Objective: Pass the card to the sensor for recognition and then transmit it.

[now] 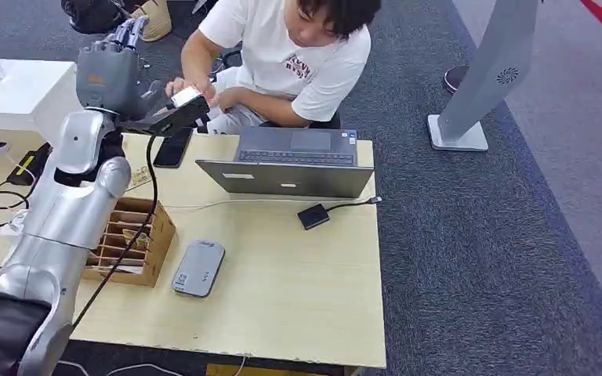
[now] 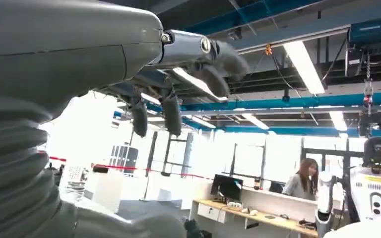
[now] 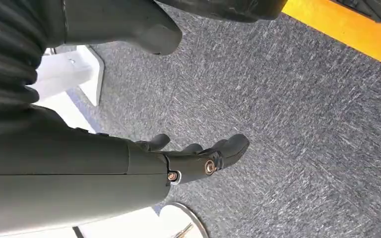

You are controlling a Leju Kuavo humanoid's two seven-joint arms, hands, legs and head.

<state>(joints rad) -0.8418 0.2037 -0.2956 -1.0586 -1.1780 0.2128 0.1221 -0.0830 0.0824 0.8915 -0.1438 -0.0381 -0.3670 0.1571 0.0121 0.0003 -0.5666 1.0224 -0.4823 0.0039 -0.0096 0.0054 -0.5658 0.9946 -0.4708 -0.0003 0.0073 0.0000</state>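
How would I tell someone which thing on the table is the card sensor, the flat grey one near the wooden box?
Start from the light wooden table and find the open grey laptop at its far edge. Come toward the near edge and left, to the brown slotted wooden box. The flat grey rounded-rectangle sensor pad lies just right of that box: larger and paler than the small black square device on a cable.

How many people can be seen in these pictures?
2: one person sits at the table's far side behind the laptop; another person stands in the background office. Others may be hidden.

The right hand (image 3: 198, 158) hangs empty over grey carpet (image 3: 287, 124), fingers loosely apart, near a yellow floor stripe (image 3: 342, 32)
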